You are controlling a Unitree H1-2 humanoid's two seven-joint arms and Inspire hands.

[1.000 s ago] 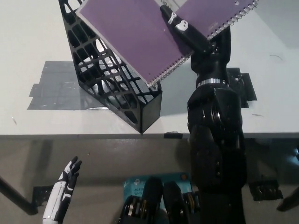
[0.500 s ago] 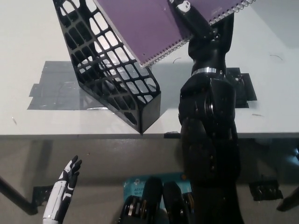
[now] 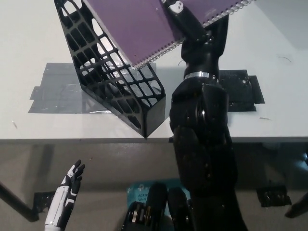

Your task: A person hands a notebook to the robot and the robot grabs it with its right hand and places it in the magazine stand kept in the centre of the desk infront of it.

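Note:
A purple spiral-bound notebook (image 3: 139, 24) hangs tilted at the top of the head view, its wire edge running down to the left. My black right hand (image 3: 190, 24) is shut on it near its right side, the arm rising from the bottom middle. The notebook's lower corner sits over the open top of the black lattice magazine stand (image 3: 110, 77), which stands on the white desk (image 3: 29, 33). Whether the corner is inside the stand I cannot tell. My white left hand (image 3: 67, 190) rests low at the lower left, below the desk edge, fingers spread.
Grey tape patches (image 3: 53, 94) lie on the desk left of the stand, and a black patch (image 3: 243, 91) lies right of my arm. The desk's front edge (image 3: 72, 139) runs across the middle of the picture.
My right arm has swung left with the notebook, bringing its lower corner from the stand's right side to over the stand's opening. The left hand has not moved.

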